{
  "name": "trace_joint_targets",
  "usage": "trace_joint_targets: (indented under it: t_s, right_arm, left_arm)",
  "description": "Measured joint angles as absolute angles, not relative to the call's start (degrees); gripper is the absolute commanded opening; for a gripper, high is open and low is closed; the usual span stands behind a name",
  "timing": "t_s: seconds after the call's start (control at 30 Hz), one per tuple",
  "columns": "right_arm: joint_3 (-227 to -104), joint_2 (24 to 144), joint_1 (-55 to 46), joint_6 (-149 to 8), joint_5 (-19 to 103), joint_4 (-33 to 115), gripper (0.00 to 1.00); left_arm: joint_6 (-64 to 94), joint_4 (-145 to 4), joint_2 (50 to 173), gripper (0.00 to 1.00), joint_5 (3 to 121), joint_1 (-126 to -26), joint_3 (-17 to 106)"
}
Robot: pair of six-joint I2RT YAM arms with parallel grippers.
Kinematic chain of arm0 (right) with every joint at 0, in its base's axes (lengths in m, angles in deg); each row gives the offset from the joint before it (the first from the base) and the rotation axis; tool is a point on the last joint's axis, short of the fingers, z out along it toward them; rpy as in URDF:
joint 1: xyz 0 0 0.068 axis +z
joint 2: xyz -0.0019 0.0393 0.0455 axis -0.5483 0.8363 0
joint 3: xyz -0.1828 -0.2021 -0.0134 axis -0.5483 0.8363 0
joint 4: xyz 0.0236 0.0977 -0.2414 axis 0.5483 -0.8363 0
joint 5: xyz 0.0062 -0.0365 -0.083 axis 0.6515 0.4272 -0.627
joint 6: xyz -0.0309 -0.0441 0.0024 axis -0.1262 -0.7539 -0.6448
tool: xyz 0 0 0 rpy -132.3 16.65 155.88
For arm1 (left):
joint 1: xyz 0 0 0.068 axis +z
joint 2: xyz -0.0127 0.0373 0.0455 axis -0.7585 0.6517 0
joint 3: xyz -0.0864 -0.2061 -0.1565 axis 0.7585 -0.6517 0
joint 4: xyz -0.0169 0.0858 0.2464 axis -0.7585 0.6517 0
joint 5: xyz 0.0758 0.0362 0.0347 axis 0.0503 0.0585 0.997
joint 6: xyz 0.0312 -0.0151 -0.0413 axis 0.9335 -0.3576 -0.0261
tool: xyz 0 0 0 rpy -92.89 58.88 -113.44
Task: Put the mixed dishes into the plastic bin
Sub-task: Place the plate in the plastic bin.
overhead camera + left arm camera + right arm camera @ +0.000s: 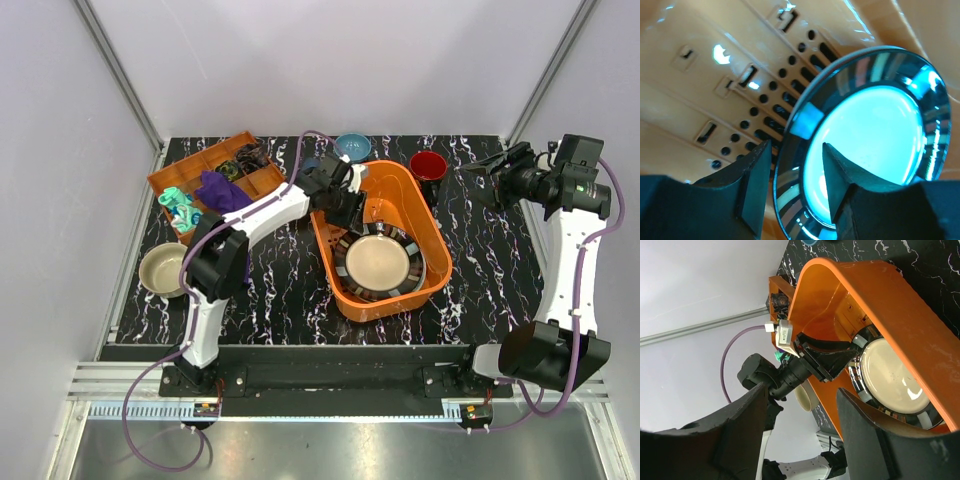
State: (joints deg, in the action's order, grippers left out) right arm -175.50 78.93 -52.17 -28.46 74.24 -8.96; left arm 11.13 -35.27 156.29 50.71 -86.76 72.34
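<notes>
At the near left of the table (pixel 270 290): the beige bowl (pixel 163 268) sits on the bare surface, well apart from the bin, and is not yet moved.
Plate: the dark striped-rim plate (pixel 378 262) lies flat at the near end of the bin; whether any other dish is stacked under it cannot be told.
Bin: the plastic bin (pixel 435 240) stands mid-table between the two arms, its slotted bottom showing beside the plate.
Left gripper: the left gripper (pixel 796 150) is down inside the bin with its jaws parted and the plate's rim between the fingers. It reads as astride the rim rather than pinching it.
Tray: the compartment tray (pixel 197 157) at the far left carries the purple cloth (pixel 222 190) and the teal toy (pixel 180 207), neither of them a dish.
Right gripper: the right gripper (pixel 801 395) hangs off to the bin's right, jaws wide and holding nothing.
Far dishes: the red mug (pixel 428 165) stands just beside the bin's far right corner and the small blue bowl (pixel 352 146) just behind its far wall, both outside it.
Done: one plate is in the bin, as far as the views show.
Left: three dishes in view — beige bowl, red mug, small blue bowl — so the job looks well short of finished.
</notes>
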Motion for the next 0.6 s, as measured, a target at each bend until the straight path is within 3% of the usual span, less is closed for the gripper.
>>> trace_joint_targets:
  t_s: [0.33, 0.6]
  right_arm:
    - [-175.31, 78.93, -52.17, -28.48, 74.26, -8.96, 0.66]
    - [-175.24, 79.11, -52.17, -27.98, 74.22, -8.23, 0.66]
  left_arm:
    - [7.50, -34.73, 153.05, 0.52, 62.60, -87.09, 72.99]
    - [3.08, -30.27, 151.41, 0.57, 66.18, -87.24, 80.51]
